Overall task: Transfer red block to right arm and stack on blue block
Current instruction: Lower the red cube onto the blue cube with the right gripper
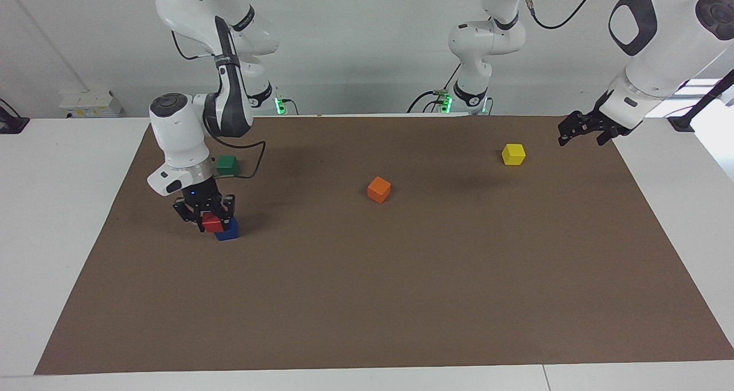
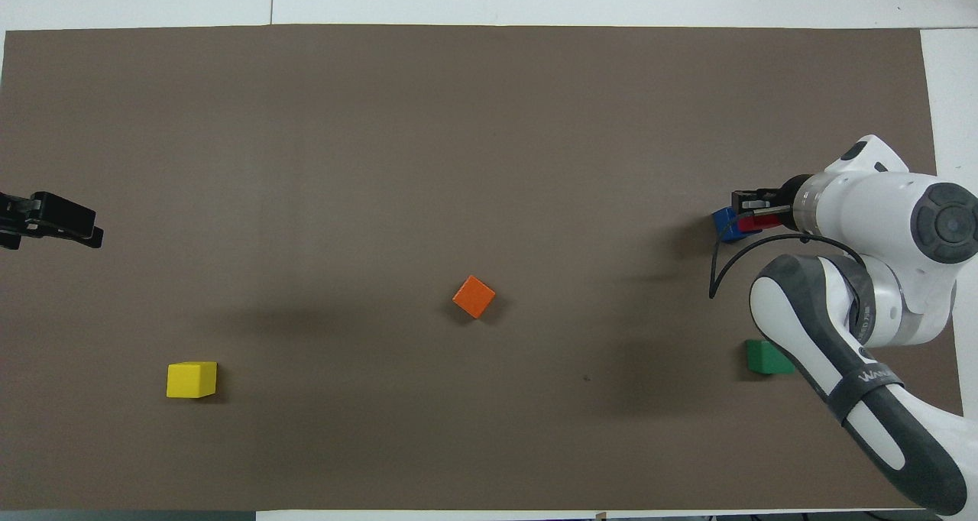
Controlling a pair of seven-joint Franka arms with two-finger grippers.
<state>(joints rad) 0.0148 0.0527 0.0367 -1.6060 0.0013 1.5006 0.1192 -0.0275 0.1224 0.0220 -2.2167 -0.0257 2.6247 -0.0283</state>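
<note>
Blue block [image 1: 227,232] half-hidden under red block [image 1: 212,224]

A robotics lab: two white robot arms [image 1: 189,133] mounted at a white tabletop [image 1: 63,196] covered by a brown mat [image 1: 401,276], plain white wall, cables, small coloured test cubes [image 1: 379,190].

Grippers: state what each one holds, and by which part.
The right gripper grips the red block by two facing sides, over the blue block. The left gripper is open and holds nothing.

Bright, even light from overhead – soft faint shadows on the mat [image 1: 401,276], all pretty sharp, no glare.
</note>
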